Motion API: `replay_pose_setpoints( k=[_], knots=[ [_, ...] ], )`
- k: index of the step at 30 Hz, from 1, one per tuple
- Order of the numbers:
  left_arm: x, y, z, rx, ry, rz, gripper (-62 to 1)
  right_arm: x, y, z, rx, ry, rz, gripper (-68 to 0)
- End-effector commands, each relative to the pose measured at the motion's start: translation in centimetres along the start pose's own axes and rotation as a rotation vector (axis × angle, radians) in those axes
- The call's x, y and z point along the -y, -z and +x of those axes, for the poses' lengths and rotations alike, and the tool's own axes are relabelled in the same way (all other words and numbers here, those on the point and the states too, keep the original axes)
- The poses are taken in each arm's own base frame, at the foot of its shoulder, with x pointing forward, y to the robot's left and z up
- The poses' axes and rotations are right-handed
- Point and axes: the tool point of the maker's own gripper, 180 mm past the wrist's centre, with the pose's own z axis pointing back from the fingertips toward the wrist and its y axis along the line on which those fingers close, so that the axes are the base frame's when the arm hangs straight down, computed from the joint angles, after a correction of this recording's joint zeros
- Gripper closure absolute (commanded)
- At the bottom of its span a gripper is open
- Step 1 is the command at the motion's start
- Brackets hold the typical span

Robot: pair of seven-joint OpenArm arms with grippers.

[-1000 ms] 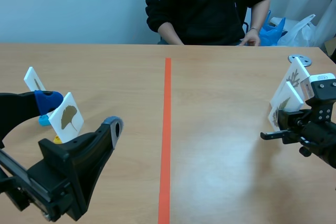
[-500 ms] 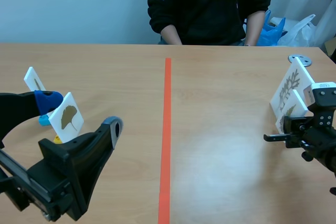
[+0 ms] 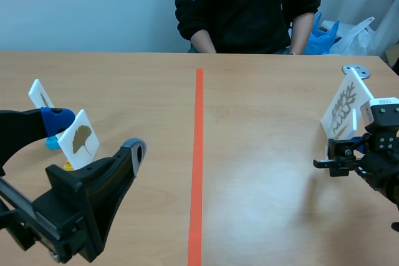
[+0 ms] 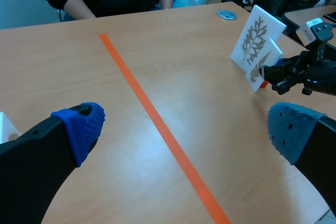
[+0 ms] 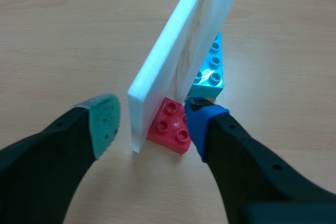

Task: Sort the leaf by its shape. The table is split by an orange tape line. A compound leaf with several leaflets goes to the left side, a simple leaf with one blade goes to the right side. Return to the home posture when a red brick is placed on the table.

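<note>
Right gripper (image 5: pixel 155 121): fingers apart, straddling the small card (image 5: pixel 163 61). The green pad (image 5: pixel 105 121) stands just off one face with a gap showing. The blue pad (image 5: pixel 202 121) is at the other side, against the red base (image 5: pixel 170 124) the card stands in. Nothing is pinched, so no grip.

The small card is upright between the fingers, edge-on to the wrist camera. Its leaf shape is unreadable there, and too small to tell in the left wrist view.

The big card (image 5: pixel 218 3) is just ahead of the fingers, close behind the small card, on a cyan base (image 5: pixel 210 72). Its print is a many-lobed branching leaf.

Left gripper (image 4: pixel 186 129): fingers wide apart, nothing between them. The tape line (image 4: pixel 157 124) runs across the table (image 4: pixel 63 66) ahead of the gap. Both right-side cards are far ahead, past the line, off the outer finger.

The ginkgo card (image 3: pixel 80 140) shows right beside the left gripper's blue pad in the scene view. Depth is unclear. A second card (image 3: pixel 40 95) is just beyond that pad.

A person (image 3: pixel 249 4) sits at the far edge.
</note>
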Motion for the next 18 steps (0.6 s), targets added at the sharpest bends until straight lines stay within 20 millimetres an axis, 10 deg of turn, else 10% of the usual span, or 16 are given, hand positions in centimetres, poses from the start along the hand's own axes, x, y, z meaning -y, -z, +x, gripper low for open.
replay_pose_setpoints(
  k=[1,18],
  knots=[
    [0.0,0.1,0.8,0.029,-0.002,0.001,-62.3,0.3,0.1,1.8,0.051,-0.015,-0.002,-34.6],
    [0.0,0.1,0.8,0.030,-0.002,0.001,-62.3,2.1,-7.1,10.7,0.327,0.029,-0.033,-65.7]
  ],
)
